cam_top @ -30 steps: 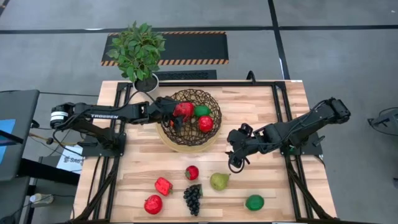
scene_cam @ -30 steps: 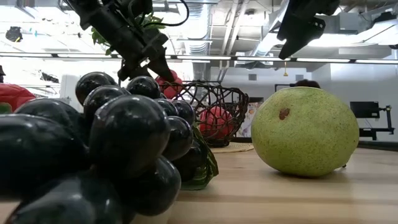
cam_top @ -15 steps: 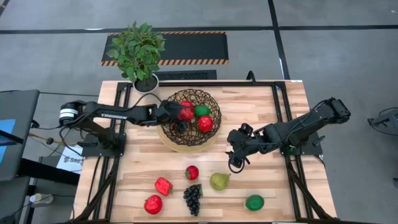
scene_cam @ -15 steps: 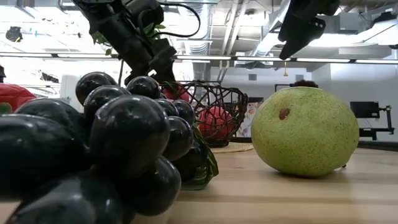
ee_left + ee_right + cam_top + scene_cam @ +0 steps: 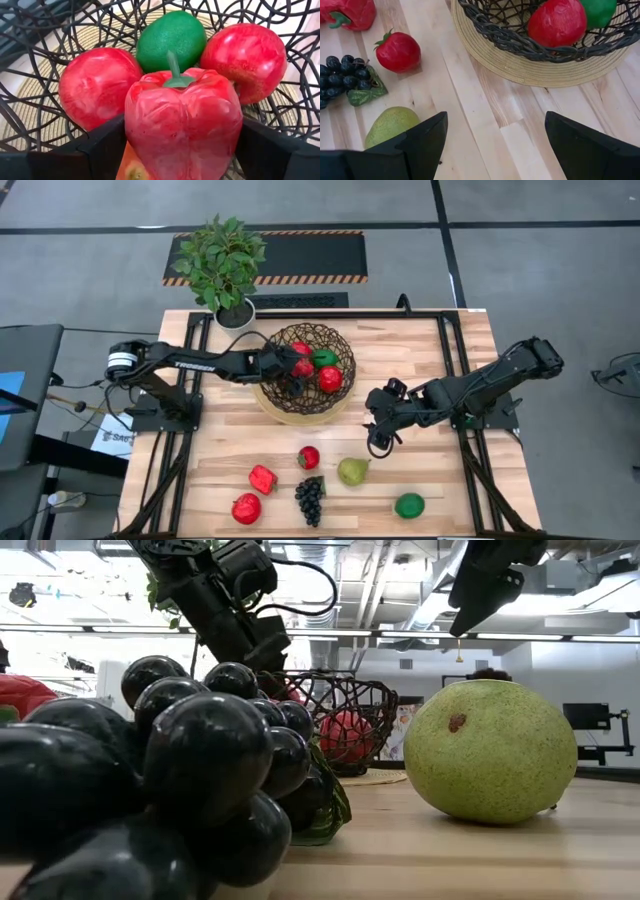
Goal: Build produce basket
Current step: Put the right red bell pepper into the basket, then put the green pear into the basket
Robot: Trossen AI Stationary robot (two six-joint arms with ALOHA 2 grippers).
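Note:
The basket [image 5: 347,375] stands at the table's far middle and holds two red fruits [image 5: 95,85] [image 5: 245,60] and a green lime [image 5: 170,42]. My left gripper [image 5: 290,372] reaches into it over its left rim, opening around a red pepper [image 5: 182,125]. To the basket's right, my right gripper [image 5: 378,442] hangs open above bare table, with nothing between its fingers. More produce lies near the front edge: a strawberry [image 5: 309,457], a second red pepper [image 5: 262,478], a red fruit [image 5: 246,508], grapes [image 5: 310,500], a pear [image 5: 352,471] and a lime [image 5: 409,505]. My left gripper has the red pepper's body between its two fingers [image 5: 100,147]. The fingers slant down into the basket from the table's left. The pepper's green stem [image 5: 175,75] points away from the fingers. It sits low among the other fruits; whether it rests on them I cannot tell.
A potted green plant [image 5: 225,265] stands on the table near its far left corner, close to the basket. Bare wood lies between the basket and the front row of produce, and on the table's right half.
My left gripper has gone toward the table's right edge and down, over the basket's left rim and in among the fruits. The red pepper went with it and now sits lower in the basket.

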